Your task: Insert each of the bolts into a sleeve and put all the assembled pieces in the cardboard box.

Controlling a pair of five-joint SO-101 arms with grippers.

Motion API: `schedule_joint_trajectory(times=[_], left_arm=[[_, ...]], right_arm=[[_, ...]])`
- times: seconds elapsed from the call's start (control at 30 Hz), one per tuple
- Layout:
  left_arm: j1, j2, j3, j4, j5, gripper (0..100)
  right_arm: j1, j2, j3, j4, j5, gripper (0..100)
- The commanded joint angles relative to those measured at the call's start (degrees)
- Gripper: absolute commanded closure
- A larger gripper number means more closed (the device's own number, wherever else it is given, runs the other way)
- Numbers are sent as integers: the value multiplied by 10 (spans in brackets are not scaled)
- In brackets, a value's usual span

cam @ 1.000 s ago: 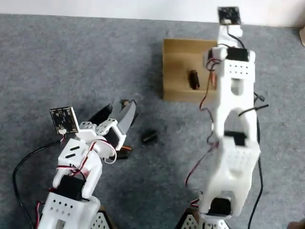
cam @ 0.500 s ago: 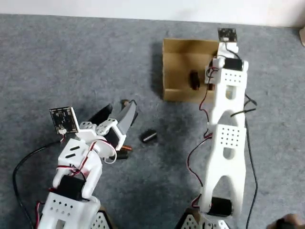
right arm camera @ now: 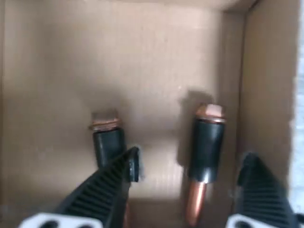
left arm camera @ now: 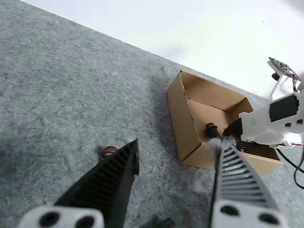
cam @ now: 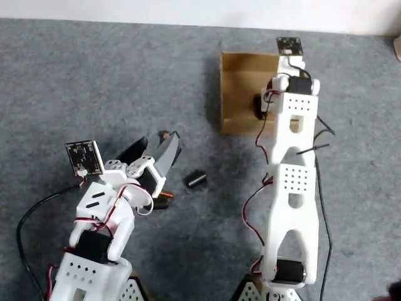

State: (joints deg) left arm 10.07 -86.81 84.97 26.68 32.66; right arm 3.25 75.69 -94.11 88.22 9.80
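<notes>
A brown cardboard box (cam: 241,75) stands open-topped on the grey table (cam: 94,75). On its floor two assembled pieces lie side by side, apart, hex heads pointing the same way. Each is a copper-coloured bolt through a black sleeve. The piece nearer the side wall (right arm camera: 207,142) shows its copper shank jutting from the sleeve's far end; the other piece (right arm camera: 108,140) lies nearer the middle. Outside the box, well apart from it, a loose black sleeve (cam: 196,179) lies on its side. A loose copper-coloured bolt (cam: 164,134) lies near that sleeve, not touching it.
</notes>
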Motion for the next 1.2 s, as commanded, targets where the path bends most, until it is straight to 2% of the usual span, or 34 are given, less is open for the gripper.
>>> schedule_joint_trajectory(times=[0.0, 0.17, 0.23, 0.33, 0.43, 0.67, 0.8, 0.87, 0.93, 1.17], left_arm=[[6, 1, -1, -11, -1, 755], [6, 1, -1, -12, -1, 755], [6, 1, -1, -13, 1, 755], [3, 1, -2, -13, 3, 755], [0, 1, -6, -13, 3, 755], [-32, 1, -13, -13, 4, 755], [-33, 1, -14, -13, 4, 755], [-33, 1, -14, -13, 4, 755], [-33, 1, -15, -13, 4, 755], [-58, 1, -31, -11, 4, 755]], right_arm=[[1, -103, -58, 23, 3, 670], [-33, -217, -58, 102, -1, 670], [-48, -261, -56, 132, -40, 670], [-44, -324, -22, 131, -147, 670], [-52, -382, 83, 131, -203, 670], [-139, -530, 369, 130, -214, 670], [-180, -638, 487, 128, -271, 670], [-208, -692, 544, 125, -276, 670], [-229, -740, 604, 102, -275, 670], [-232, -859, 883, -35, -274, 670]])
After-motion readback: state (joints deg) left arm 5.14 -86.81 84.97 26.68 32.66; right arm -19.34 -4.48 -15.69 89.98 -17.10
